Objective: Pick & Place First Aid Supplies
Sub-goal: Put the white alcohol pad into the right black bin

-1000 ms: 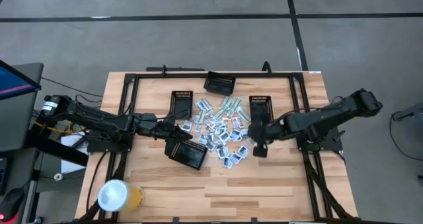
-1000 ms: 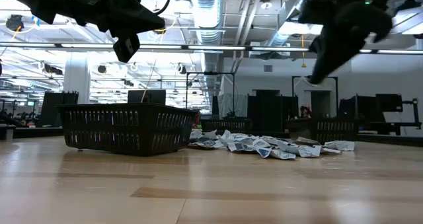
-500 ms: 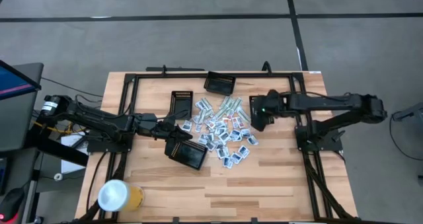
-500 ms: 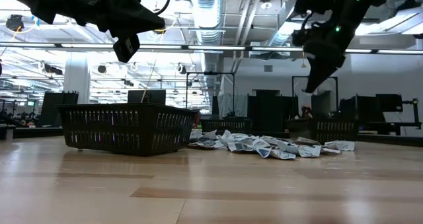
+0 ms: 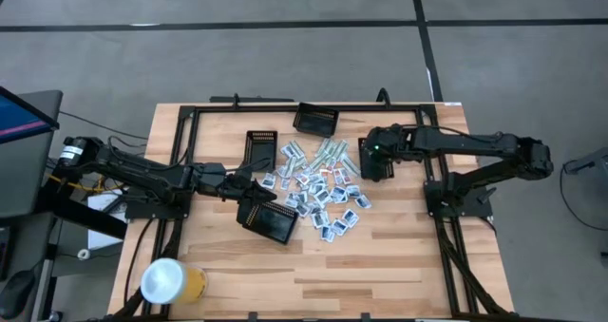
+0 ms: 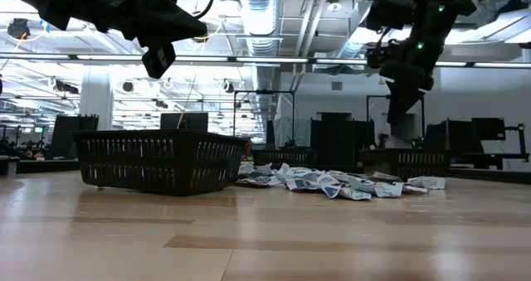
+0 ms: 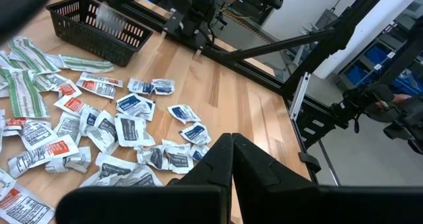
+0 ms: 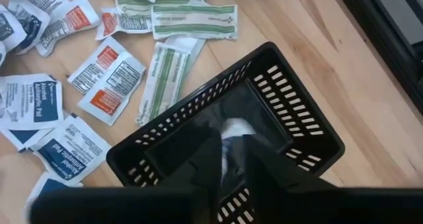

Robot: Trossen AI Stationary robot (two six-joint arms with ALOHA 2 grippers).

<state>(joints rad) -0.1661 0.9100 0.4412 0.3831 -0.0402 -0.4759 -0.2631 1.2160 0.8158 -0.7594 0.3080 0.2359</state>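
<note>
The first aid supplies (image 5: pixel 318 189) lie in a loose pile at mid-table: white sachets with blue or red marks (image 8: pixel 106 75) and pale green strips (image 8: pixel 195 19). My right gripper (image 8: pixel 231 145) hangs pointing steeply down over a black mesh tray (image 8: pixel 291 85) to the right of the pile (image 5: pixel 372 154). Its fingertips stand a little apart. A white packet (image 8: pixel 232 127) shows in the gap, over the tray's floor. My left gripper (image 5: pixel 249 195) is shut and hangs level above another black tray (image 6: pixel 158 161), clear of it. My right gripper points down into the tray from above, with the white packet (image 8: pixel 232 127) showing in the narrow gap at its fingertips. I cannot tell whether the fingers touch it.
Two more black trays stand at the far edge (image 5: pixel 316 121) and left of the pile (image 5: pixel 260 146). A black rail frame (image 5: pixel 190 113) runs around the table. A white and yellow cup (image 5: pixel 171 282) stands at the near left. Bare wood lies along the near side.
My right gripper has swung from the pile's near right side toward the table's far edge and now stands over the right tray. It has rolled and tipped steeper down on the way. The pile and the trays have stayed in place.
</note>
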